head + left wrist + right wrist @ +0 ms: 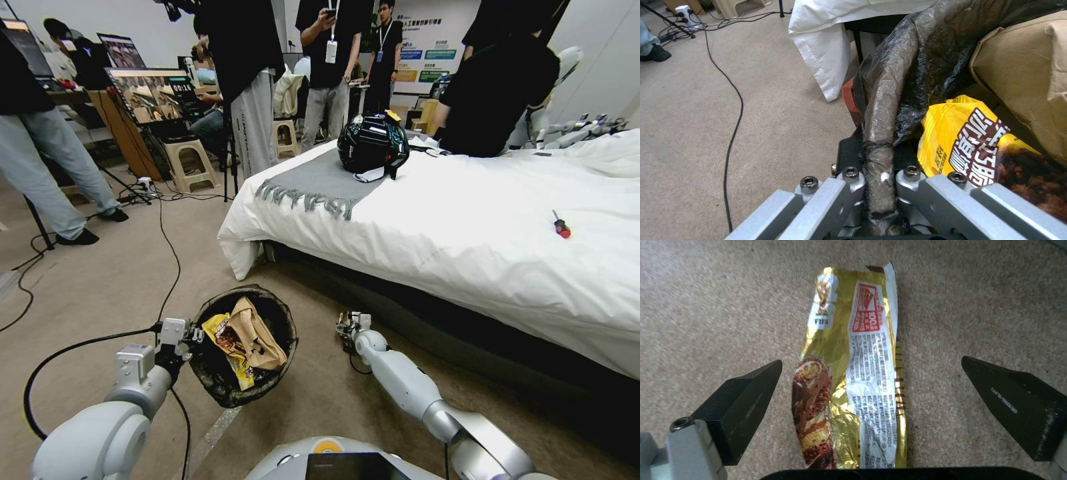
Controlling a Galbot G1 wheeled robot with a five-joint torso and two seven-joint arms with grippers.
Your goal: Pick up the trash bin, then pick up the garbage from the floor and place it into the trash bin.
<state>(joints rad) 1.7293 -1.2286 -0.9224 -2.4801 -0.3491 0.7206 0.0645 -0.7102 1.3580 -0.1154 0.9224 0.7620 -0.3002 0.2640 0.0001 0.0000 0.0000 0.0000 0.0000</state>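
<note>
Down on the carpet, a gold wrapper (pixel 853 373) lies flat and lengthwise between the spread fingers (pixel 742 400) of the right gripper (pixel 871 383). Neither finger touches it; one dark fingertip sits just off its brown-printed edge, the other well clear across bare carpet (pixel 978 306) on the white-label side. In the head view the right gripper (pixel 348 327) hangs low over the floor, just beside the dark base of the bed (pixel 467 227), with the arm reaching forward from the robot's right.

The left gripper (pixel 880 186) is pressed together on the rim of the trash bin (pixel 882 110), the black bag folded over that rim pinched between its two metal fingers (pixel 849 186). In the head view the trash bin (pixel 283 313) sits at the end of the left arm, on the robot's left, with the left gripper (pixel 190 335) clamped at the rim's near-left side. Inside the bin lie a yellow snack bag (pixel 969 143) and a brown paper bag (pixel 1022 76), the paper one partly over the yellow one; both also show from above, the yellow snack bag (pixel 227 340) nearer the gripped rim and the brown paper bag (pixel 257 333) beside it.

A black cable (pixel 167 253) trails across the floor to the left of the bin.
</note>
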